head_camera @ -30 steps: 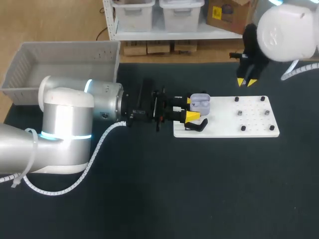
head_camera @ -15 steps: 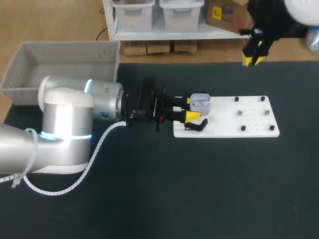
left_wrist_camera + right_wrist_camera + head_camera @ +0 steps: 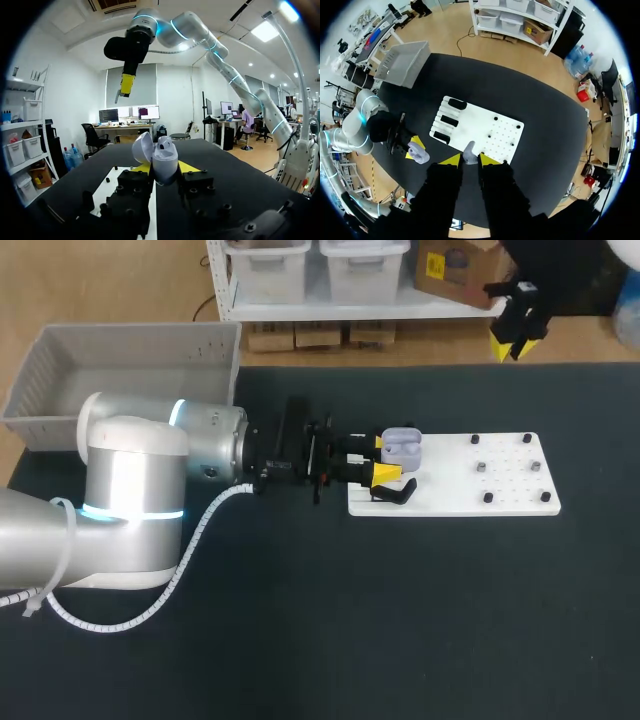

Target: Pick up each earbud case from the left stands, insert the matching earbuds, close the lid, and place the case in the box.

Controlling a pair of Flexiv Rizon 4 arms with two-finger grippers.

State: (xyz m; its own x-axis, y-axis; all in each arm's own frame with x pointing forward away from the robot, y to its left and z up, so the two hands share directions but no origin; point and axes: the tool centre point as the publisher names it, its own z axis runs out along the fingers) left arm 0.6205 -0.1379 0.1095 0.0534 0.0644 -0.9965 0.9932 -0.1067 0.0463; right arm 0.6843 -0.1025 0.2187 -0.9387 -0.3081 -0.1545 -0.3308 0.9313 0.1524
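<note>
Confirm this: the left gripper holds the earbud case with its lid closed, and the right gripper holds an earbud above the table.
Not closed: the left wrist view shows the earbud case in the left gripper with its lid open. The right gripper does hold an earbud above the table.

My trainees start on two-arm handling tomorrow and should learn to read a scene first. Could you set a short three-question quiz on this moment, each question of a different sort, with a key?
1. True or false: the earbud case held in the left gripper has its lid closed.
2. Pick one: what is between the fingers of the right gripper? A. an earbud; B. a black stand; C. nothing.
3. Fill in: the grey box stands on the ____ arm's side of the table.

Key: 1 false, the lid stands open. 2 A. 3 left.
</note>
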